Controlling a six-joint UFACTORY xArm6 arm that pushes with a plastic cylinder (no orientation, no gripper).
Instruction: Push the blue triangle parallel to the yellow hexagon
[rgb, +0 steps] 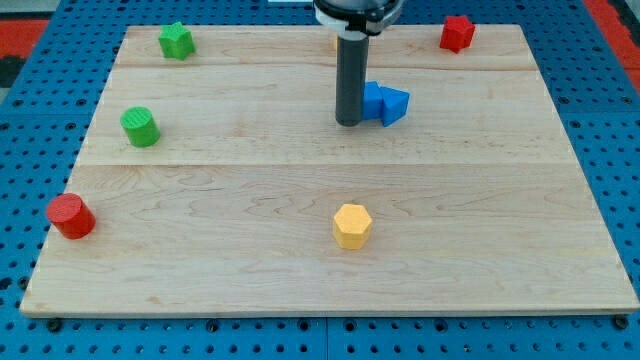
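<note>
The blue triangle (394, 105) lies on the wooden board (480, 220) right of centre in the upper half. A second blue block (373, 99) touches its left side. My tip (347, 122) rests on the board just left of that blue block, touching or nearly touching it. The yellow hexagon (352, 225) sits well below the tip, near the view's bottom centre.
A green star-like block (176, 40) is at the top left. A green cylinder (140, 126) is at the left. A red cylinder (70, 216) is at the lower left edge. A red block (457, 33) is at the top right.
</note>
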